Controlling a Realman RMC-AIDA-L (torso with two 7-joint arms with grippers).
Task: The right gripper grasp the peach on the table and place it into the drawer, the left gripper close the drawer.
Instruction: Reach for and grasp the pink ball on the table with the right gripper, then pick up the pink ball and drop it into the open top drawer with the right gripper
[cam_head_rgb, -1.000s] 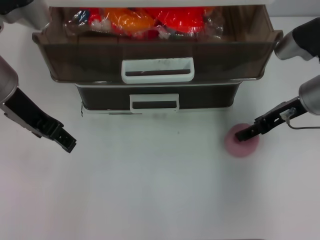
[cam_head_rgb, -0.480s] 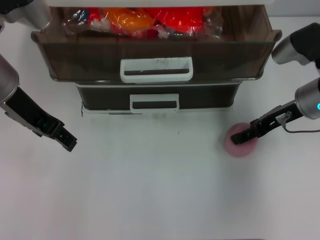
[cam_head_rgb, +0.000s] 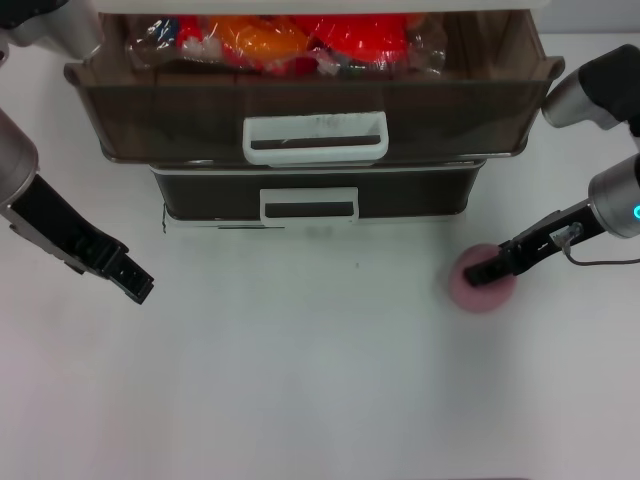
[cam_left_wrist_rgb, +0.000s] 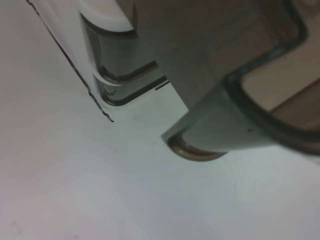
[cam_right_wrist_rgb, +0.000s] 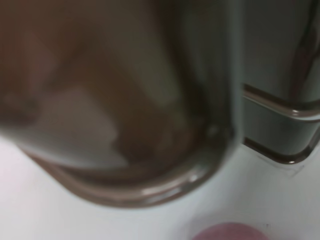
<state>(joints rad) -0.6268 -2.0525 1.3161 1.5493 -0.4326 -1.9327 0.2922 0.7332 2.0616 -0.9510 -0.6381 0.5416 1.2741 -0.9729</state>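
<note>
The peach (cam_head_rgb: 482, 288), round and dusty pink, lies on the white table (cam_head_rgb: 320, 380) to the right of the cabinet's front. My right gripper (cam_head_rgb: 477, 272), a slim black claw, reaches in from the right and its tip lies across the top of the peach. A sliver of the peach (cam_right_wrist_rgb: 227, 233) shows in the right wrist view. The wide dark-brown drawer (cam_head_rgb: 180, 110) stands pulled open at the top, with its white loop handle (cam_head_rgb: 315, 138) facing me. My left gripper (cam_head_rgb: 132, 284) hangs over the table at the left, away from the drawer.
Red and orange packaged items (cam_head_rgb: 290, 40) fill the open drawer. Below it sits a narrower shut drawer with a smaller white handle (cam_head_rgb: 308, 205). The left wrist view shows the cabinet's corner (cam_left_wrist_rgb: 200, 145) close by.
My right gripper's tip has slid slightly left over the peach, and the arm's blue light has come into view. The peach, drawer and left arm have stayed put.
</note>
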